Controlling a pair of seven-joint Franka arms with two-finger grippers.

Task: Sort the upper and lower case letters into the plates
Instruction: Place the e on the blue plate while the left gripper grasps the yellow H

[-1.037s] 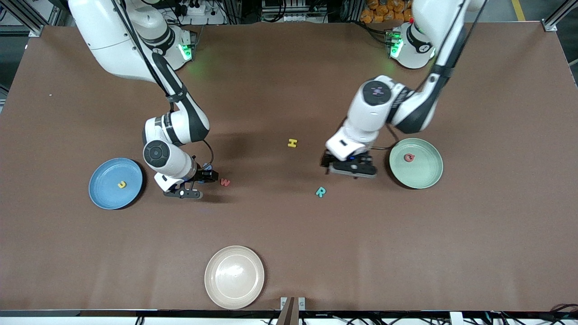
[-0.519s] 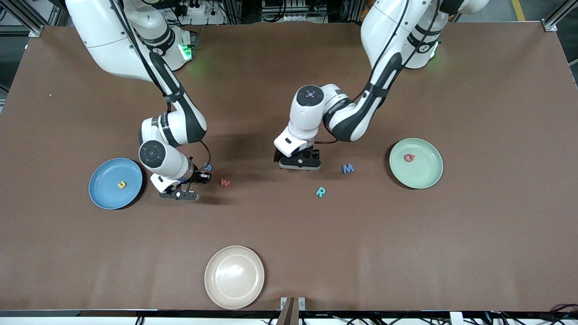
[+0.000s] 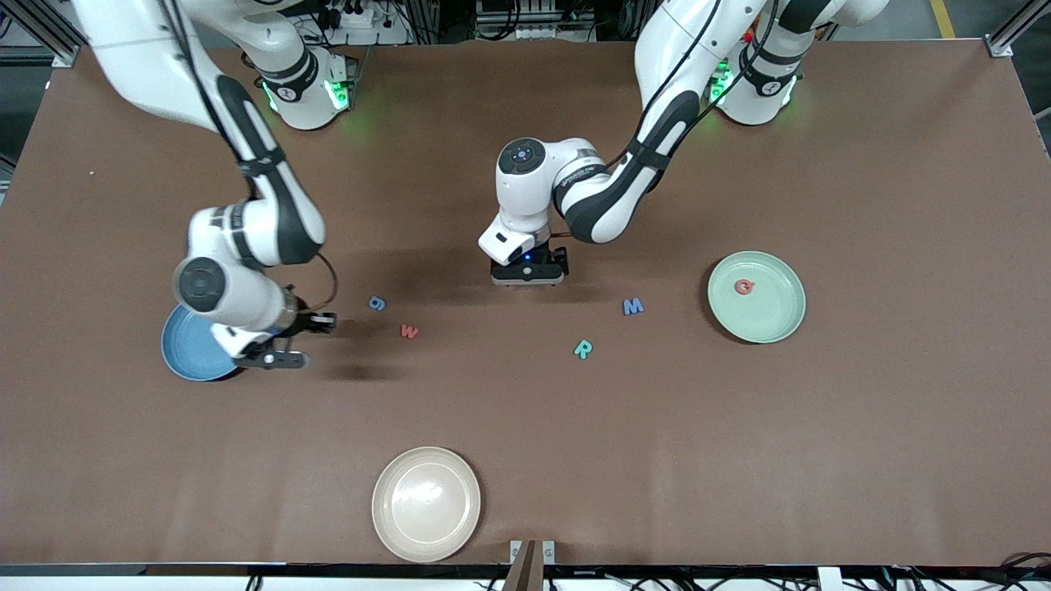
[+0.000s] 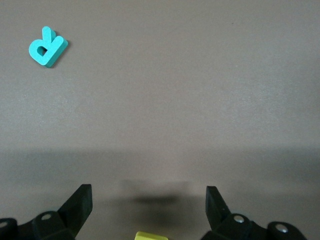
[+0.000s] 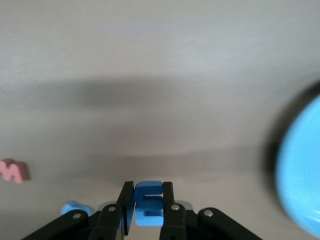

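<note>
My right gripper (image 3: 287,341) is shut on a small blue letter (image 5: 149,199) and hangs at the blue plate's (image 3: 182,359) rim; the arm hides most of that plate. The same plate (image 5: 301,186) shows in the right wrist view. My left gripper (image 3: 528,277) is open, low over a yellow letter (image 4: 151,235) that lies between its fingers (image 4: 80,200); the front view hides that letter. The mint green plate (image 3: 776,316) holds a red letter (image 3: 744,286). On the table lie a blue g (image 3: 377,303), a red w (image 3: 410,332), a teal R (image 3: 582,349) and a blue M (image 3: 632,306).
A beige plate (image 3: 426,503) sits near the table's front edge, nearest the front camera. In the right wrist view the red w (image 5: 12,171) and the blue g (image 5: 75,207) lie beside the gripper. The left wrist view shows the teal R (image 4: 46,47).
My right gripper shut on the blue letter and carried it from beside the red w to the blue plate. My left arm swung from the green plate to over the yellow letter, uncovering the M.
</note>
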